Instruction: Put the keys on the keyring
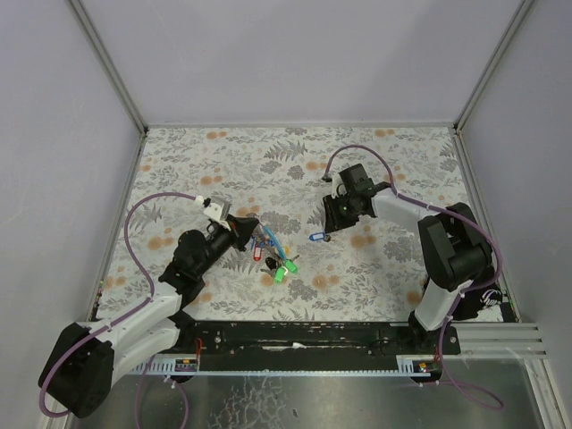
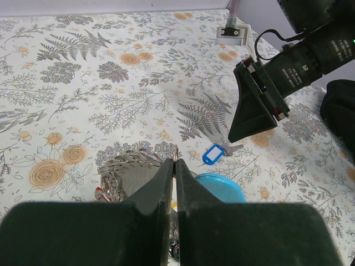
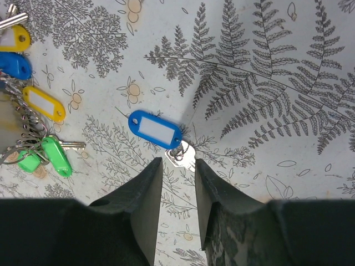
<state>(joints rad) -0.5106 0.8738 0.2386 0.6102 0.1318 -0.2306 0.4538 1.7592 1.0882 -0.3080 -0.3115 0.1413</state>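
Note:
My left gripper (image 2: 175,161) is shut, and the thin silvery loop of the keyring (image 2: 176,151) pokes out between its tips. The ring's light-blue strap (image 2: 220,187) curves just right of the fingers. A bunch of keys (image 1: 275,257) with red, green, yellow and blue tags lies beneath it. One loose key (image 3: 183,155) with a blue tag (image 3: 156,129) lies flat on the cloth. My right gripper (image 3: 178,162) is tilted down over that key, its jaws apart with the key head just ahead of the gap. The top view places this right gripper (image 1: 328,231) beside the blue tag (image 1: 314,238).
A floral cloth (image 1: 295,161) covers the table, walled by pale panels. Coiled metal rings (image 2: 126,164) lie left of my left fingers. Yellow (image 3: 45,103) and green (image 3: 56,155) tagged keys lie at the left of the right wrist view. Purple cables loop off both arms.

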